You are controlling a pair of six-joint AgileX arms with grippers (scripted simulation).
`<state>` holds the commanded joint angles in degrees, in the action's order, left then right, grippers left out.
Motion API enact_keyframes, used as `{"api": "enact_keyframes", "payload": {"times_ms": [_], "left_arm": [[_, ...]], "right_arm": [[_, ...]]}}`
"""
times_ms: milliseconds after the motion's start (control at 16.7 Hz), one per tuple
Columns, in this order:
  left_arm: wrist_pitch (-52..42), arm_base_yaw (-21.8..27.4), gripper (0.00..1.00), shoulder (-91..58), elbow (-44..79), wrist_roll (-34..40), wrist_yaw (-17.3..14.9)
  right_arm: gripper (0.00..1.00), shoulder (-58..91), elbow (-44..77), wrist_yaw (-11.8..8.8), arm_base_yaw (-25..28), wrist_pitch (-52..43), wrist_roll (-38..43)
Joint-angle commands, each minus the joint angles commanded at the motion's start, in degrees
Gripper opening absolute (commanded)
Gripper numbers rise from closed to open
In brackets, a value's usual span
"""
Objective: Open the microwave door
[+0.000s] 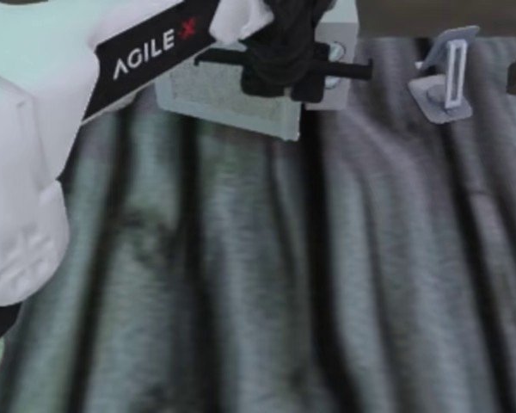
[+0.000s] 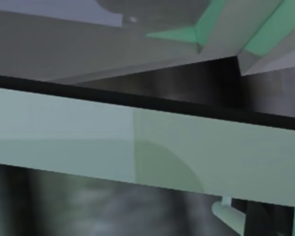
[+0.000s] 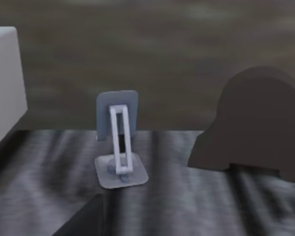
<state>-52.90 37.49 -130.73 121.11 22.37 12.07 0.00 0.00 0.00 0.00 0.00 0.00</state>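
Nearest the overhead camera: left arm, white with a black AGILEX band, sweeping in from the table's left edge toward the far edge. At its end, left gripper, black, sitting over the microwave at the far edge, a little right of centre. Fingers hidden among dark parts; cannot tell whether spread or pressed together. Microwave door swung out toward the near side, lying as a pale grey panel with a speckled mesh window, its free corner reaching past the gripper's near side. In the left wrist view, filled by a broad pale green-grey band with a dark edge, too close to name. Grey rippled surface across the table. Phone stand, pale blue-grey, at the far edge, right of the microwave and well apart from it. Dark rounded object beside the stand in the right wrist view. Right gripper out of sight.
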Motion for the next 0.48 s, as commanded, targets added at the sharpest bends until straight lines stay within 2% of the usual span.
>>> {"api": "enact_keyframes", "payload": {"times_ms": [180,480], "left_arm": [[1.3,-0.4,0.0,1.7,-2.4,-1.6,-0.4],[5.2,-1.3,0.0,6.5,-10.2,-6.2,-2.8]], "right_arm": [[1.0,0.0,0.0,0.0,0.0,0.0,0.0],[1.0,0.0,0.0,0.0,0.0,0.0,0.0]]}}
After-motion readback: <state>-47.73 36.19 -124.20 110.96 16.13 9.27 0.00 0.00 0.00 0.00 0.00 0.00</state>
